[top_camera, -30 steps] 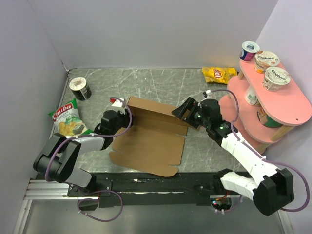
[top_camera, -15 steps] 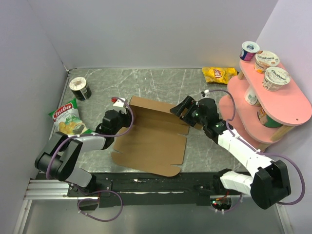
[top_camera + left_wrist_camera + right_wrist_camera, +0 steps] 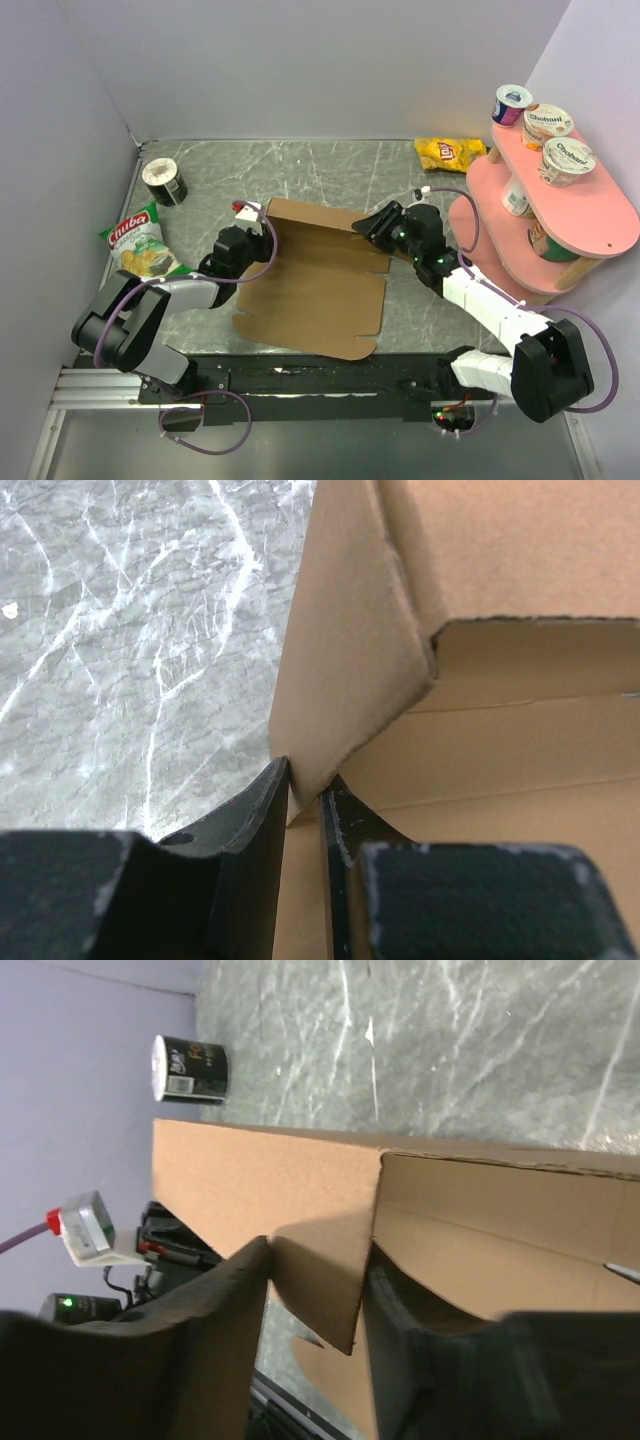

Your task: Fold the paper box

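The paper box (image 3: pixel 310 290) is a brown die-cut cardboard sheet lying flat mid-table, its far panel (image 3: pixel 320 225) raised upright. My left gripper (image 3: pixel 250 240) is at the sheet's far left corner. In the left wrist view it (image 3: pixel 305 775) is nearly shut on the bottom corner of the upright side flap (image 3: pixel 350 670). My right gripper (image 3: pixel 370 228) is at the far right corner. In the right wrist view its jaws (image 3: pixel 318 1250) stand half closed round the end flap (image 3: pixel 320 1270), which slants across the gap between the fingers.
A black can (image 3: pixel 164 181) and a green chips bag (image 3: pixel 138 245) lie at the left. A yellow chips bag (image 3: pixel 450 153) lies at the back right. A pink three-tier shelf (image 3: pixel 600 225) with yogurt cups (image 3: pixel 568 160) stands close behind my right arm.
My right gripper has slid left onto the end flap and its jaws have narrowed round it. My left jaws have narrowed round the side flap. The sheet has shifted slightly right.
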Controlling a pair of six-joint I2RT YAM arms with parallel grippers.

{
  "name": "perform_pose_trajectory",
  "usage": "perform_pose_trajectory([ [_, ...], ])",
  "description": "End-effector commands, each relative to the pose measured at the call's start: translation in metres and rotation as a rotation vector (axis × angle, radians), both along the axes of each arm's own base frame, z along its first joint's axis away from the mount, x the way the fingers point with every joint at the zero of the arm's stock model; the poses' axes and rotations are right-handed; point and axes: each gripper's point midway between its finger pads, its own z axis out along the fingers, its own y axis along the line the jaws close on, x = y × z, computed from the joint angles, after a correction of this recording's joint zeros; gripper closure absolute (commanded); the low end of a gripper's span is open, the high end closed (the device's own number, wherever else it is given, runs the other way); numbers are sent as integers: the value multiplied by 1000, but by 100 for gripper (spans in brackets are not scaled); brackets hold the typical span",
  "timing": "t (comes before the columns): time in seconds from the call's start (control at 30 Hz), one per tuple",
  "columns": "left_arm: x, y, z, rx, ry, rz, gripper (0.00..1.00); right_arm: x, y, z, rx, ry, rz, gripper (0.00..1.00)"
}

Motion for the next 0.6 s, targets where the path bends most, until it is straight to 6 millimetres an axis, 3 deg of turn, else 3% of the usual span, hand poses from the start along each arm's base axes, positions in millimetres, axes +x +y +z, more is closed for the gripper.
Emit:
perform_pose_trajectory([
  [0.0,8,-5,22,-23,-60,4,77,12,-6,10,14,-60,-37,61],
  [0.2,12,-1,23,-1,-77,33,77,12,-6,9,40,-64,-28,67],
  [0.23,12,-3,23,2,-77,29,77,12,-6,8,40,-64,-28,73],
  [0.3,12,-6,24,4,-79,21,77,13,-6,8,52,-65,-35,75],
  [0.4,10,-12,25,2,-84,7,77,13,-6,8,74,-65,-39,75],
  [0.47,10,-12,24,1,-79,14,78,14,-6,7,76,-62,-35,67],
  [0.57,15,-6,27,-2,-83,65,85,14,-9,8,57,-73,-45,66],
])
